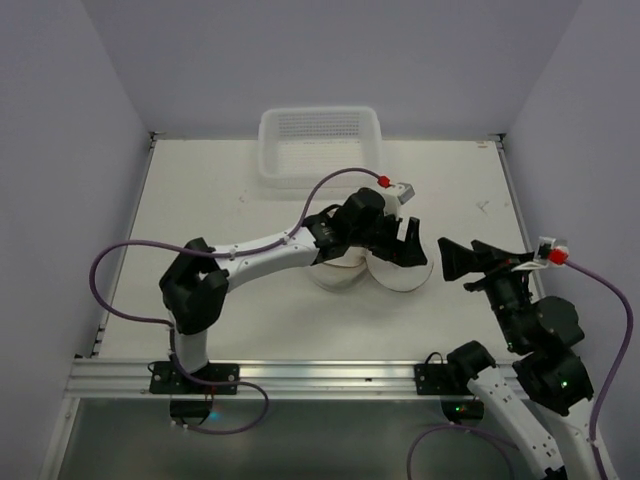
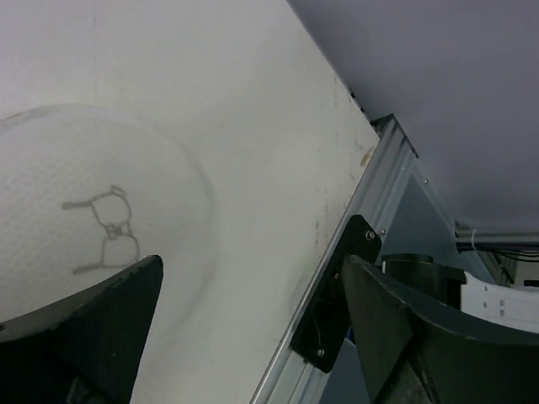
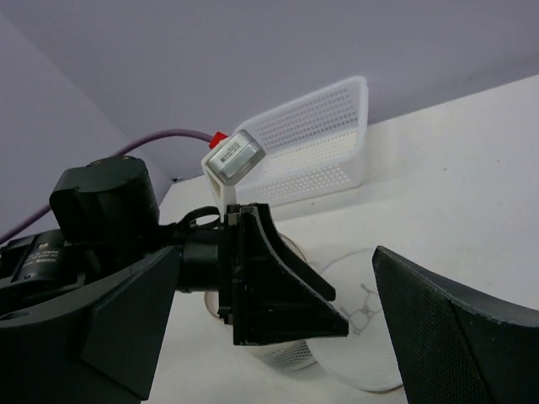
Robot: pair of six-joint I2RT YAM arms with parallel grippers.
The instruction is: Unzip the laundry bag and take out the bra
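1. At the near edge, a metal rail [image 1: 320, 375] carries both arm bases, and a purple cable [image 1: 105, 262] loops beside the left arm.
2. The right gripper [image 1: 458, 252] hovers over the right part of the white table [image 1: 220, 200] and points left. Its jaws are spread wide with nothing between them.
3. The laundry bag [image 1: 398, 280] lies near the middle of the table, just left of the right gripper.
4. It is whitish, see-through mesh with a round outline. In the right wrist view, the bag [image 3: 358, 358] turns a flat round face upward, with a small dark bra icon [image 3: 364, 307] drawn on it. A rounded mesh part sits to the left of that face, under the left gripper.
5. The left wrist view shows the same face of the bag [image 2: 67, 168] close up: a fine weave, a thin curved rim and the line-drawn icon [image 2: 108, 227].
6. I cannot tell whether the zip is open, and no bra shows.
7. The left gripper [image 1: 408, 243] hangs over the far side of the bag, with its arm reaching in from the left. Its jaws are spread and grip nothing. No fingertip touches the mesh.
8. Farthest off, a white perforated plastic basket [image 1: 320, 140] stands against the back wall, well apart from the bag.
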